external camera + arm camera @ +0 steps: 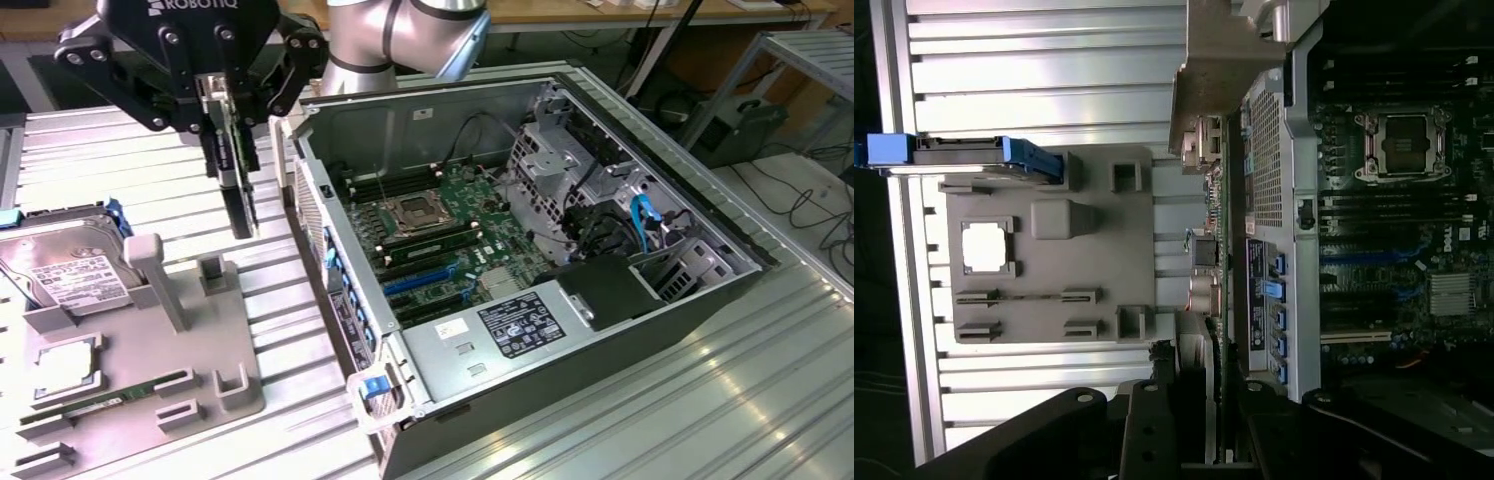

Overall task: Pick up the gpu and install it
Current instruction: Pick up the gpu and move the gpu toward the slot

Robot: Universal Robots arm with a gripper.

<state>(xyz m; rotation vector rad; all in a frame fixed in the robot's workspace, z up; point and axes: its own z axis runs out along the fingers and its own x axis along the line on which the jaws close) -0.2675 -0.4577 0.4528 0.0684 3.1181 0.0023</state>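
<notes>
Ribbed metal tbl [694,400] — wood desk [574,18] behind.

ROBOTIQ in white on gripper [230,108] body; label print on hard drive [67,275] and power supply cover [467,350] too small to read

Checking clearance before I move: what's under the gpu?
The gpu, clamped in the gripper, hangs above the ribbed metal table between the grey fixture tray and the computer case. The spot directly beneath is covered by the card.
</notes>
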